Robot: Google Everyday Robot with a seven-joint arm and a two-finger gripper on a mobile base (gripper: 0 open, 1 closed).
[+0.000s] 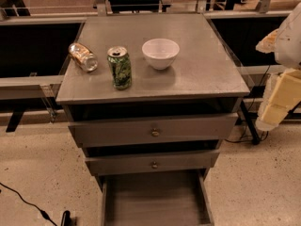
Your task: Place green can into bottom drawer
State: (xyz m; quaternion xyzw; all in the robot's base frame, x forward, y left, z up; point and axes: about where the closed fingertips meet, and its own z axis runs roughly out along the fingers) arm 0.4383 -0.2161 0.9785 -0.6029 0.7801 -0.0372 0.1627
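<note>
End effector [279,99]: at the right edge of the view, off the cabinet's right side, above worktop height. Open or closed: open. It is well apart from everything on the worktop, so it carries no can.
Green can [120,68]: upright on the worktop [202,76], left of centre, close to the front edge. Standing, with bare surface on both sides, so a side grasp looks workable.
Neighbours: tan can [83,57] lying on its side to the left of the green one, near but apart; white bowl [160,52] to the right and slightly behind, apart.
Upper drawers [155,128]: both nearly shut, knobs facing out.
Bottom drawer [155,199]: pulled well out, floor exposed, so it is ready to receive the can from above.
Step, judged: reach not yet begun; approach from the right must pass the bowl.
</note>
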